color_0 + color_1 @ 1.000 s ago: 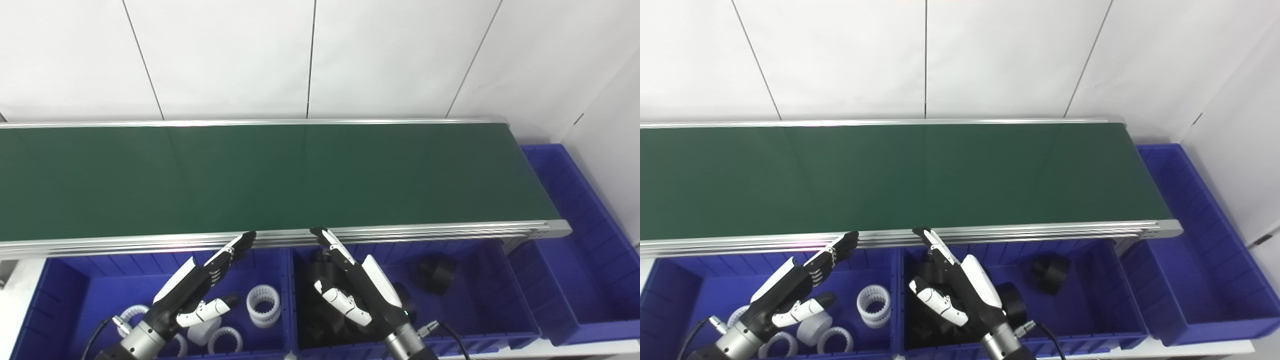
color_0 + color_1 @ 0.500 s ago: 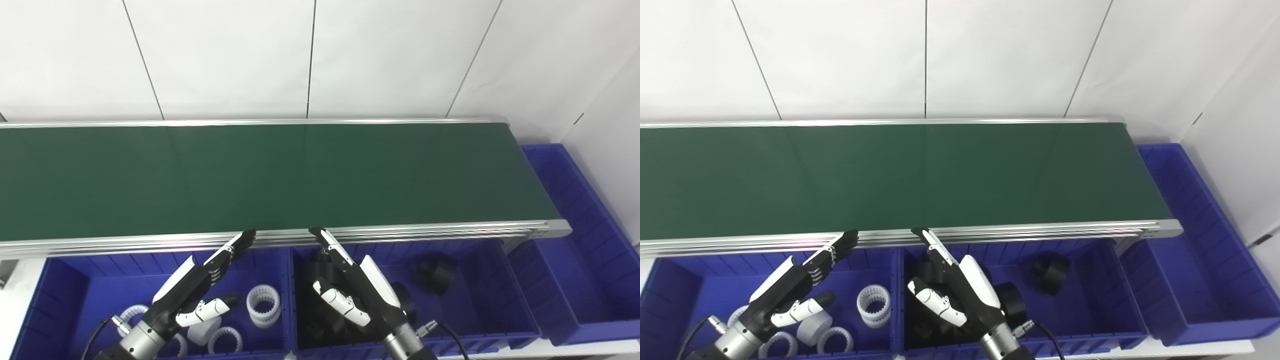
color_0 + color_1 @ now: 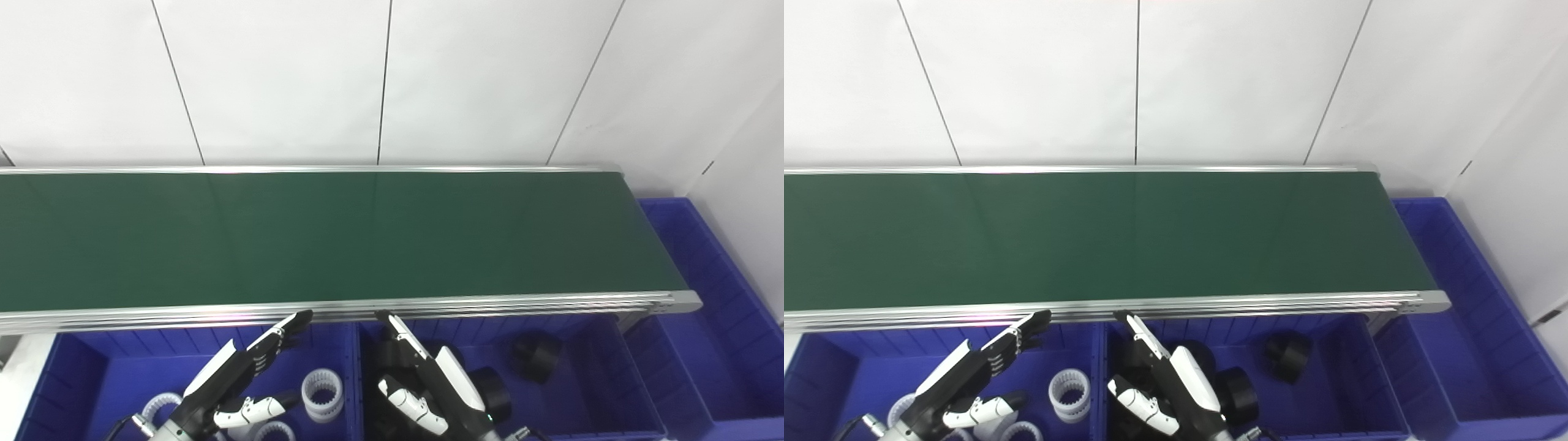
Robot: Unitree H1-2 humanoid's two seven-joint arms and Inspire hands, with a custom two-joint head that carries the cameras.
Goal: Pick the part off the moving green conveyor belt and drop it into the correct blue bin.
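Here, your green conveyor belt (image 3: 343,236) lies bare | white panelled wall (image 3: 282,79) behind | left hand (image 3: 229,383) spread, holding nothing | right hand (image 3: 429,392) likewise.

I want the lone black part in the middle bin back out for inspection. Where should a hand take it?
Likely across the round sides of the black part, coming from above with the right hand: it sits apart from the others, with bare floor of the blue bin around it.
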